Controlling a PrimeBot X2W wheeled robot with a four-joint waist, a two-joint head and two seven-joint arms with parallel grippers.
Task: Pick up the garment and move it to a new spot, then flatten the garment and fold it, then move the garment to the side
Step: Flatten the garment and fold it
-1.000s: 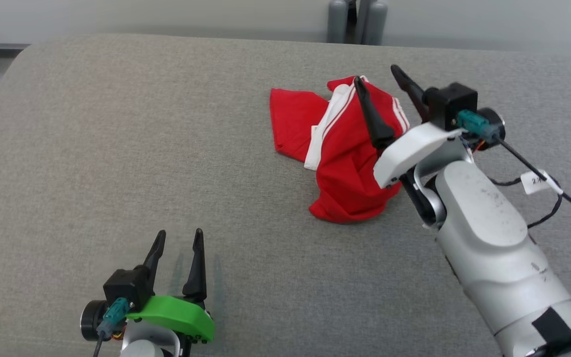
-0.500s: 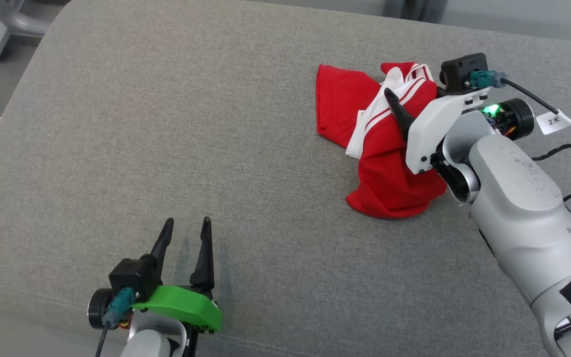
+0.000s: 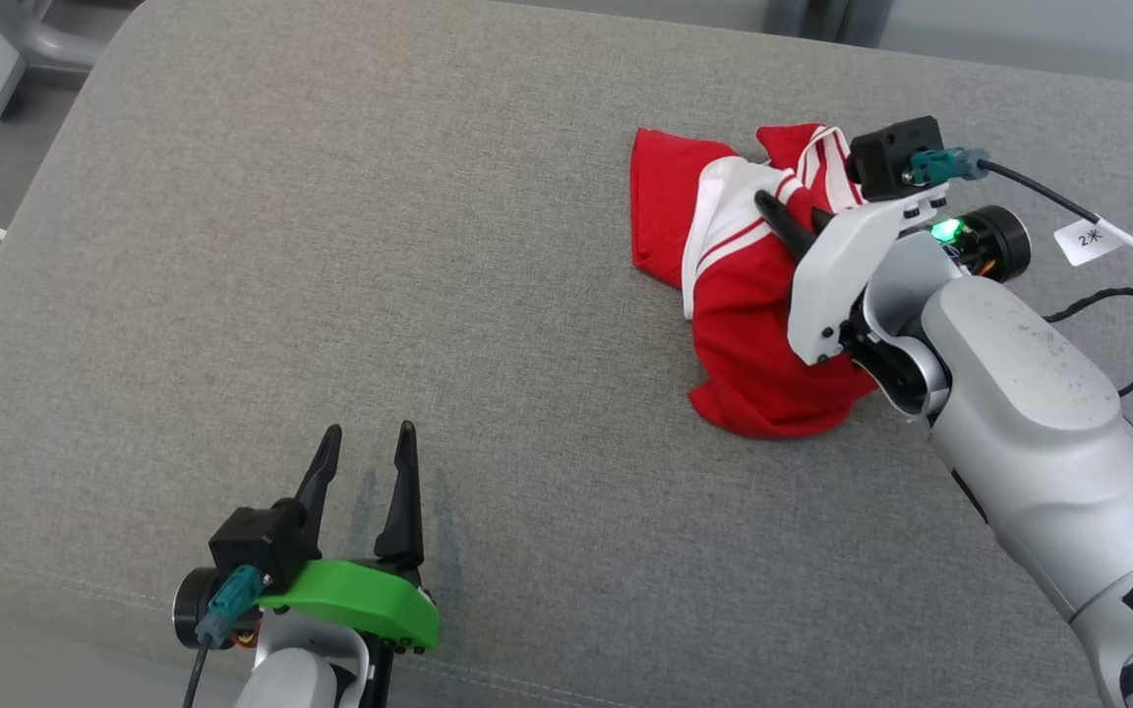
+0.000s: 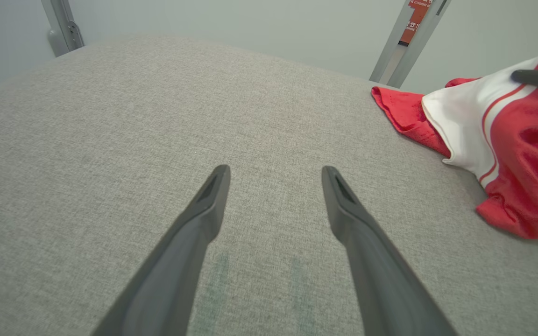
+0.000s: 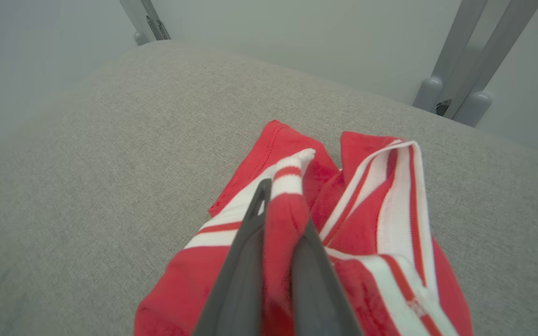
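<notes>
On the far right of the grey woven fabric surface lay the crumpled red, white-striped garment. Held by only one thin ridge, it could slip when lifted. The pale right arm angled low over the surface, with the right gripper pinching that ridge. The left gripper hovered spread near the surface's front edge.

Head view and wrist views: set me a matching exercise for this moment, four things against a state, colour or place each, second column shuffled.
Things
1. left gripper
2. right gripper
3. garment
4. cable tag

States
A. fingers shut on a fold of cloth
B. red with white stripes
C. fingers apart over the bare grey surface
D. white, at the far right of the head view

Pairs: 1-C, 2-A, 3-B, 4-D
</notes>
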